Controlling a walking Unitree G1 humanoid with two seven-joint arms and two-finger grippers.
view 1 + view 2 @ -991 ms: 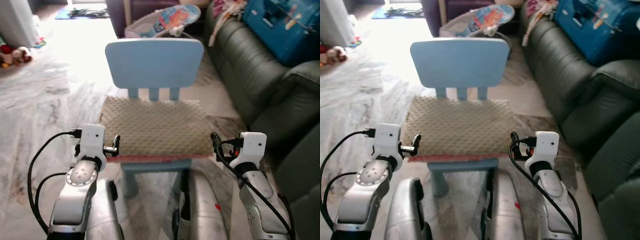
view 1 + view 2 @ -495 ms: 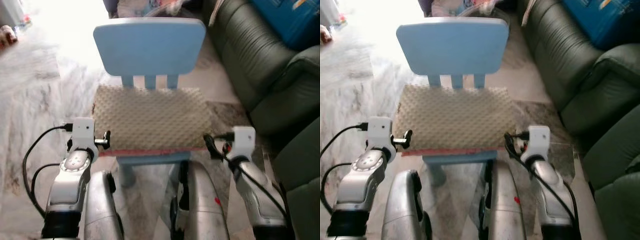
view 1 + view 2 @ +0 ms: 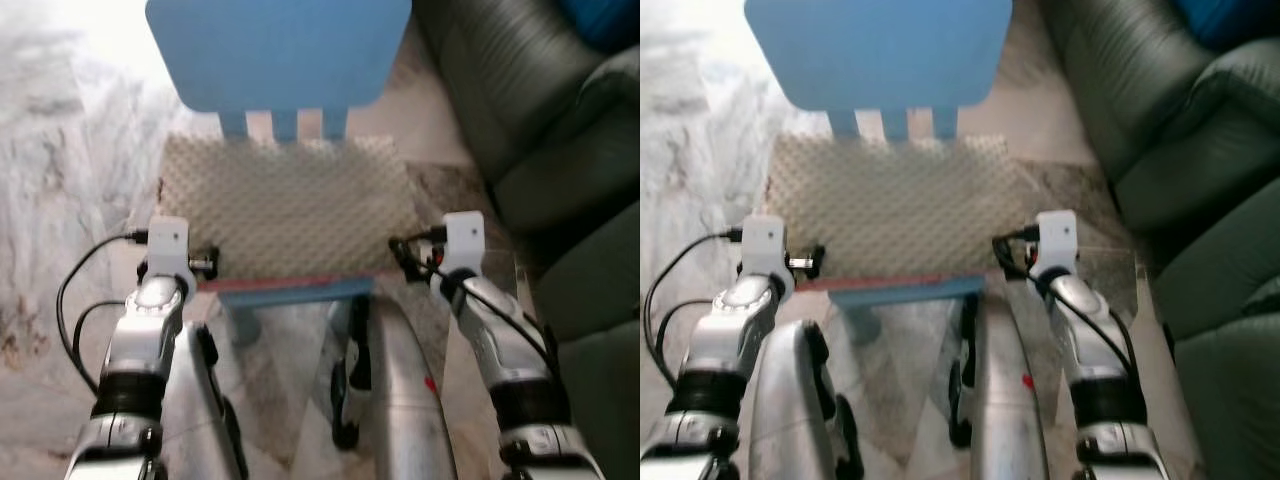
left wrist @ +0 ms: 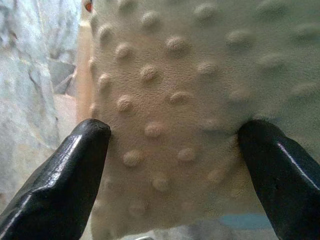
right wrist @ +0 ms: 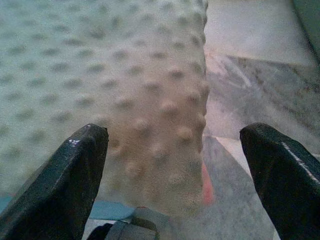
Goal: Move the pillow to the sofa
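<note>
A beige dotted pillow [image 3: 285, 205] lies flat on the seat of a light blue child's chair [image 3: 280, 50]. My left gripper [image 3: 207, 263] is at the pillow's front left corner. In the left wrist view the pillow [image 4: 190, 100] bulges between the two black fingers [image 4: 75, 170], which stand wide apart, one at its left edge and the other over its top. At the front right corner is my right gripper [image 3: 396, 250]. It is open, and the pillow's edge [image 5: 150, 100] lies between its fingers [image 5: 65, 180], nearer to one of them.
A dark green leather sofa [image 3: 540, 120] stands close on the right of the chair. Marbled floor [image 3: 60, 200] stretches to the left. My own silver legs [image 3: 400, 400] stand just before the chair's front edge.
The camera has tipped down and closer to the chair. Both arms have moved down, so the grippers now straddle the pillow's front corners.
</note>
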